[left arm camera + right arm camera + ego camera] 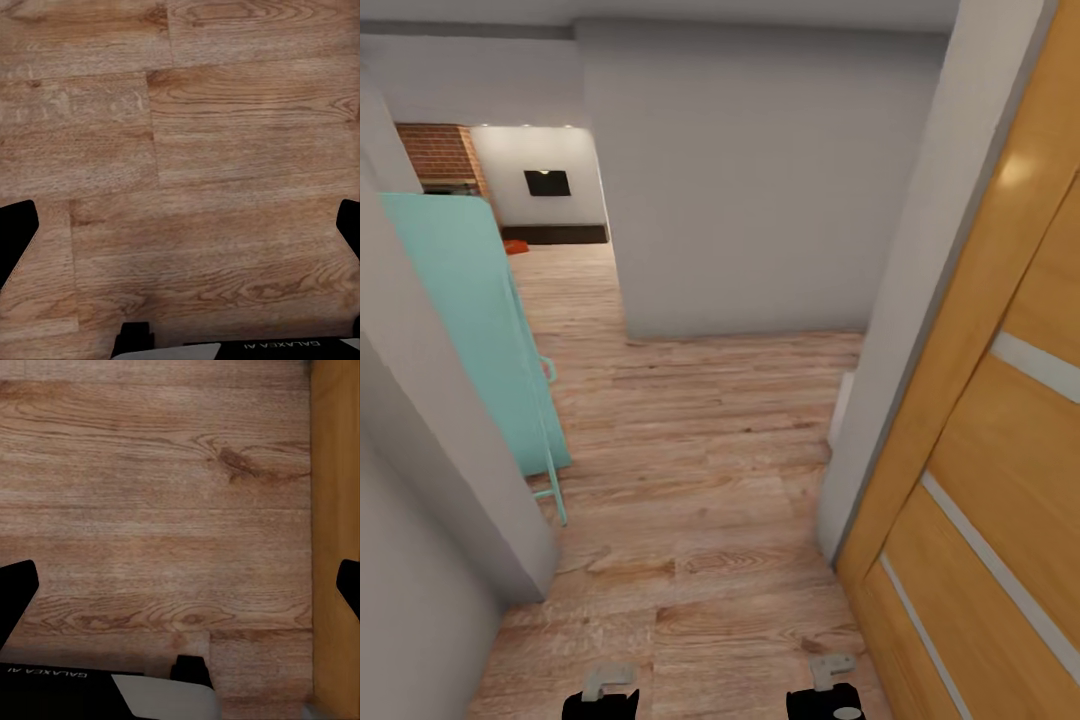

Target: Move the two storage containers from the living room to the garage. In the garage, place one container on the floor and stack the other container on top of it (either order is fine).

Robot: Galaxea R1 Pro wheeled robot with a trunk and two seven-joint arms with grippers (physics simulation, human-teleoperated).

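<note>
I stand in a hallway with a light wood plank floor [700, 480]. Far off at the back left lies the living room [550, 215], with its black TV [547, 183], brick fireplace [440, 155] and low dark cabinet [555, 234]. A small orange-red shape on that room's floor looks like one storage container [515, 245]. My left gripper [184, 225] and right gripper [184, 585] hang low over the planks, both open and holding nothing. Their wrists show at the lower edge of the head view, the left [602, 695] and the right [828, 690]. The garage is out of view.
A teal board [470, 320] stands along the left. A grey wall corner [440, 480] juts in close at the left. An orange wooden door [1000, 420] and its grey frame [900, 350] crowd the right. A grey wall [760, 180] blocks straight ahead.
</note>
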